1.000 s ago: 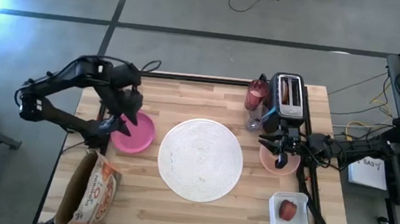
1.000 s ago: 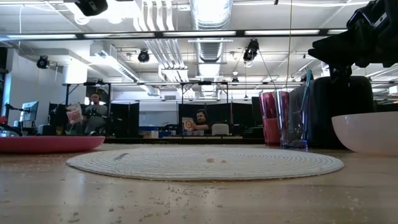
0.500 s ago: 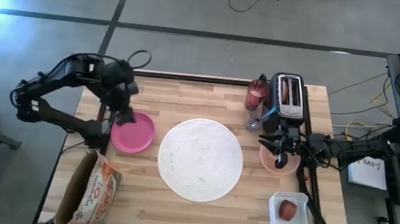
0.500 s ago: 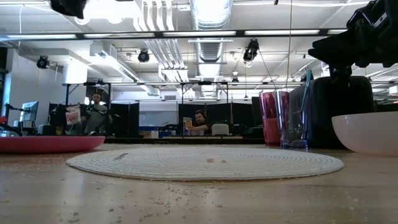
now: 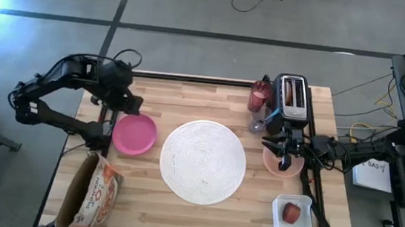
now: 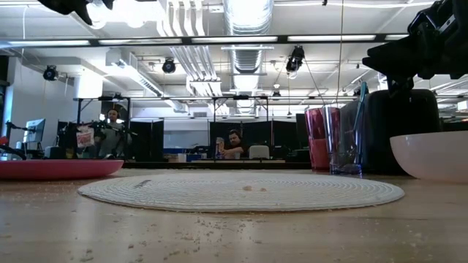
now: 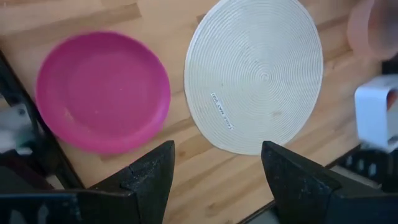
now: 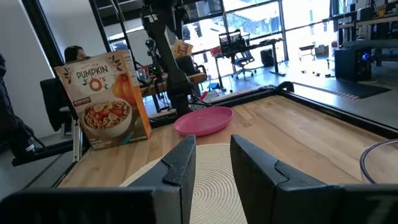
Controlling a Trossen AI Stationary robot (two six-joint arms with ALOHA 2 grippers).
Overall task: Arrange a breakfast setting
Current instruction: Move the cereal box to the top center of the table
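Magenta plate: smaller round magenta plate (image 5: pixel 134 134) is lying flat at table's left, just left of large round white woven placemat (image 5: pixel 203 161), apart.
Left gripper: left gripper (image 5: pixel 130 106) is hovering over plate's far edge, jaws apart, empty.
Peach bowl: translucent peach bowl (image 5: pixel 292 167) is sitting at right.
Right gripper: right gripper (image 5: pixel 283 161) is hanging over bowl, jaws slightly apart, empty.

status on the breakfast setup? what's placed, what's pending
Early stage. Placed: magenta plate beside the round white woven mat, both bare. In hand: nothing; left gripper is open and empty above the table's far-left edge, right gripper hangs over the peach bowl. Pending: cereal box, the red fruit in its white container, and pink tumbler sit unused.
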